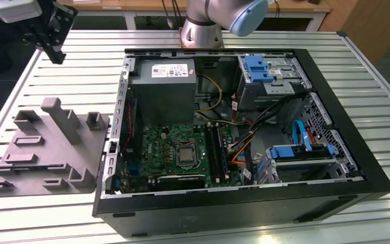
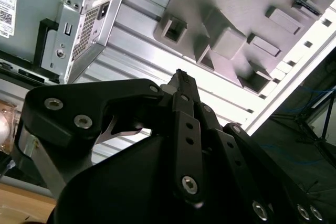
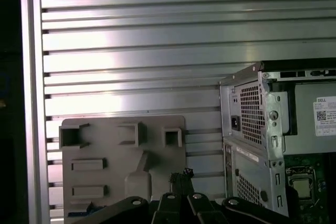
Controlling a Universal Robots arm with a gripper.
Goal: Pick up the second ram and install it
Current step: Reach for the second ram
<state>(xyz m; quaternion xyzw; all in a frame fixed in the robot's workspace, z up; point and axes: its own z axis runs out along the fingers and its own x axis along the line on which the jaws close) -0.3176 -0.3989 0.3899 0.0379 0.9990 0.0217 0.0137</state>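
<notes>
Hovering at the upper left of the exterior view, the end effector [image 1: 57,57] is closed on nothing above the counter [image 1: 79,76]. The second ram [image 1: 217,147] looks seated in the holder on the grey fixture plate, so doing this well means checking it sits level once in the motherboard.

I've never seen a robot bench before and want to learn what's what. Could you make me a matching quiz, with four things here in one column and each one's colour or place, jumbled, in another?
Things
1. tool
2. fixture plate
3. power-supply box
4. drive bracket

Colour or place
A. flat on the slatted table, outside the case
B. blue, inside the case
C. black, raised above the table
D. grey, inside the case

Pairs: 1-C, 2-A, 3-D, 4-B.
</notes>
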